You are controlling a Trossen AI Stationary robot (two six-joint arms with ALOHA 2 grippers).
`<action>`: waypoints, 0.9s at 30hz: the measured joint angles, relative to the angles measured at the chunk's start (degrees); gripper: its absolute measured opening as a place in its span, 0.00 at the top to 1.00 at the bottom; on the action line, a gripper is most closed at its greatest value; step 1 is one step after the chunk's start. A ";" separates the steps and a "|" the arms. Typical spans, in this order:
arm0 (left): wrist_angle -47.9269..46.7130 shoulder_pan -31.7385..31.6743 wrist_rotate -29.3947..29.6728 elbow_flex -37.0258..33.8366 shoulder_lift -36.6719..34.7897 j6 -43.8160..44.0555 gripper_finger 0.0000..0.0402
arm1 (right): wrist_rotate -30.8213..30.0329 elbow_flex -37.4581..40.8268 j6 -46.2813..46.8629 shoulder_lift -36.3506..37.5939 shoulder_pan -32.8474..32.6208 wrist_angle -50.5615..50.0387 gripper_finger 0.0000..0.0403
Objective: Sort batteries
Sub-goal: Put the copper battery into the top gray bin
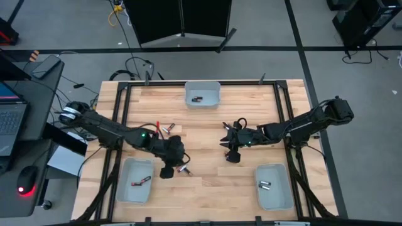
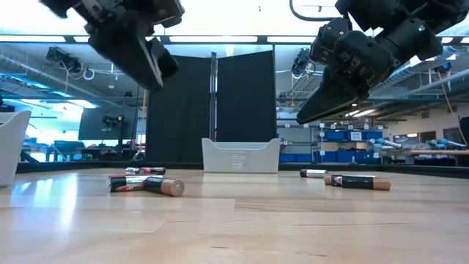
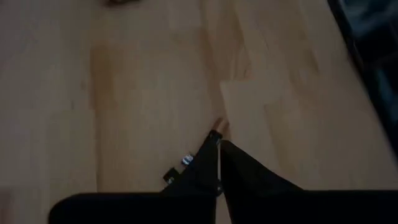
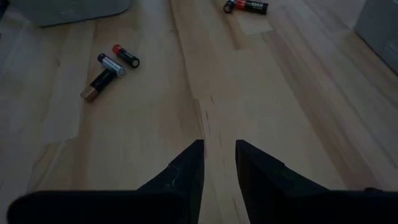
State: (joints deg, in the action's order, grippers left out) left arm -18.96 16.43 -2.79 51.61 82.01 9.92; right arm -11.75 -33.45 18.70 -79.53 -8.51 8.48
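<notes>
Three small batteries (image 4: 109, 70) lie loose on the wooden table beside my left gripper (image 1: 169, 168): one black with a copper end, one silver, one red and black. More batteries (image 1: 165, 129) lie farther back, and two (image 2: 356, 182) lie on the wood to the right in the low view. My left gripper (image 3: 217, 138) hangs above the table with its fingers shut and nothing plainly between them. My right gripper (image 4: 219, 149) hovers open over bare wood near the table's middle (image 1: 231, 154).
Three pale trays stand on the table. The far-middle tray (image 1: 213, 99) holds two dark batteries, the near-left tray (image 1: 125, 188) two red and black ones, and the near-right tray (image 1: 279, 196) silver ones. Bare wood lies between the two grippers.
</notes>
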 joint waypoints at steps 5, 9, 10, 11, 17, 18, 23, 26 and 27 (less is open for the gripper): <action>0.56 0.02 -0.51 2.66 4.98 -8.05 0.83 | 0.01 0.00 0.82 0.00 0.00 -1.02 0.71; 4.52 0.00 -0.90 3.66 8.57 -10.62 0.74 | 0.00 0.00 0.78 0.00 0.07 -1.24 0.69; 4.96 0.00 -1.37 3.79 9.43 -11.18 0.72 | 0.00 0.00 0.77 0.00 0.07 -1.35 0.69; 5.14 0.00 -1.61 3.83 10.26 -11.58 0.69 | 0.00 0.00 0.78 0.00 0.07 -1.45 0.69; 7.20 0.00 -2.04 3.85 13.84 -13.03 0.61 | 0.00 0.00 0.67 0.00 0.07 -2.17 0.68; 6.93 0.00 -2.23 3.85 14.42 -13.59 0.60 | 0.00 0.00 0.63 0.00 0.11 -2.22 0.68; 7.01 -0.22 -4.01 3.85 17.41 -15.66 0.59 | 0.00 0.00 -0.30 0.00 0.38 -2.45 0.68; 7.38 -0.31 -4.44 3.85 18.87 -15.92 0.59 | 0.00 0.00 -0.76 0.00 0.80 -2.60 0.68; 7.38 -0.31 -4.48 3.85 19.32 -15.92 0.59 | 0.00 0.00 -0.82 0.00 0.86 -2.70 0.68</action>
State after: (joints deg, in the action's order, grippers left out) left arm -11.58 16.12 -7.27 55.46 101.33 -6.00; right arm -11.75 -33.45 17.88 -79.53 -7.66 5.78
